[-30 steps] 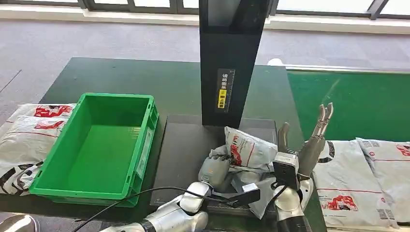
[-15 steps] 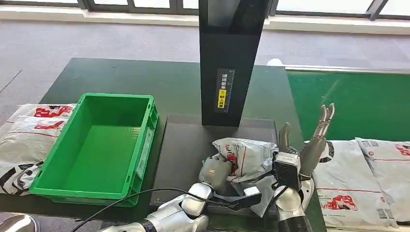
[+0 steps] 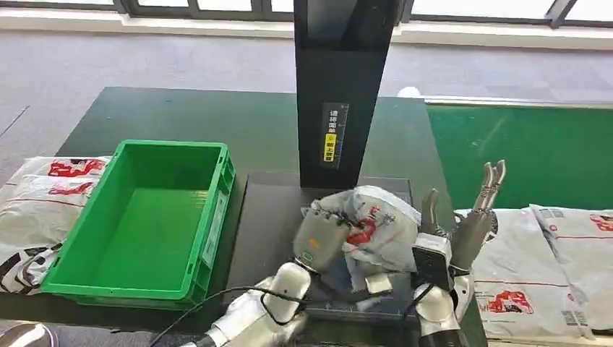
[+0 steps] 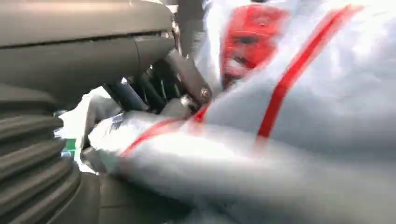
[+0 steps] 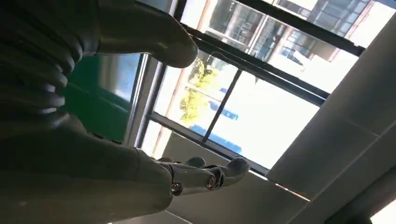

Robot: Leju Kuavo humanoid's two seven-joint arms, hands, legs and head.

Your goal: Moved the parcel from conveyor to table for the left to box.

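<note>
Your left hand (image 3: 320, 241) grips the parcel (image 3: 376, 224), lifted over the dark platform (image 3: 271, 217); the slack film could slip. Right hand (image 3: 466, 224) stands open beside it, holding nothing. Farther left, the green box (image 3: 144, 220) rim could snag it.

Grey carpet floor (image 3: 144, 61) spreads toward twelve o'clock; sunlit windows (image 3: 217, 6) line the far wall.
</note>
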